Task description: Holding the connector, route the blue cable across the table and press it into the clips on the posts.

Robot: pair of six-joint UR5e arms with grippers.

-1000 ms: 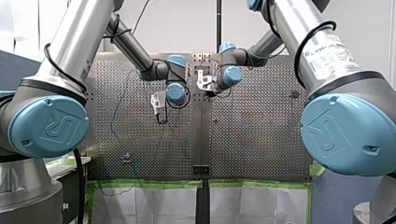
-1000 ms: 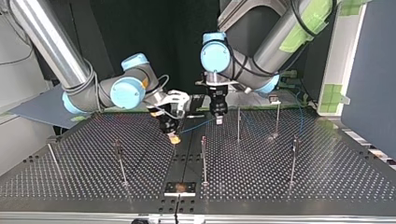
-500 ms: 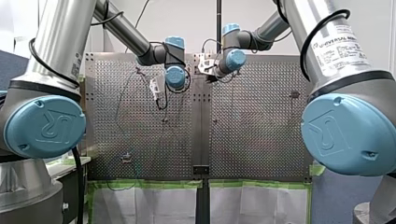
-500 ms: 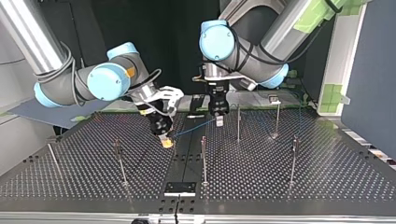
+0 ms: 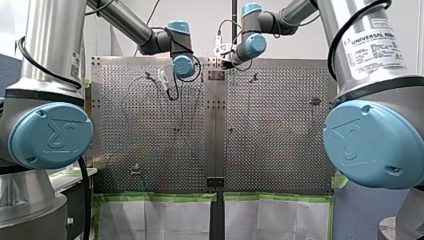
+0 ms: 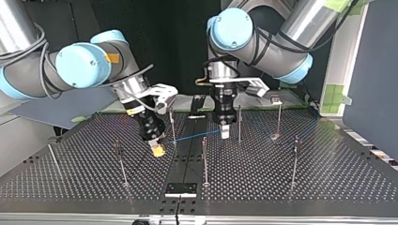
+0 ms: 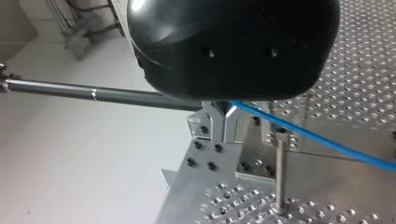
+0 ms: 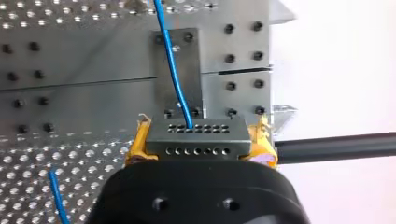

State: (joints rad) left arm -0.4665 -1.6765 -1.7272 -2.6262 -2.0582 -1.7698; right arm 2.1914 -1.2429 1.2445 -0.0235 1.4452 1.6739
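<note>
My right gripper (image 8: 198, 145) has yellow pads and is shut on the grey connector (image 8: 196, 129), a small block with rows of holes. The blue cable (image 8: 170, 60) leaves the connector's top. In the top view this gripper (image 6: 158, 150) hangs low over the table left of the middle seam. From it the blue cable (image 6: 192, 136) runs taut past a thin post (image 6: 172, 123) to my left gripper (image 6: 225, 132). My left gripper (image 7: 223, 122) has metal fingers shut on the cable (image 7: 317, 140), just beside another post (image 6: 239, 123).
Several more thin posts stand on the perforated table (image 6: 328, 183), among them one at the middle (image 6: 204, 159), two at the top view's right (image 6: 279, 117) (image 6: 294, 159) and one at its left (image 6: 120, 161). A small black plate (image 6: 180, 189) lies at the near edge.
Both arms have come nearer in the top view. My right gripper has carried the connector further to that view's left, and the cable now stretches across a post between the two grippers.
</note>
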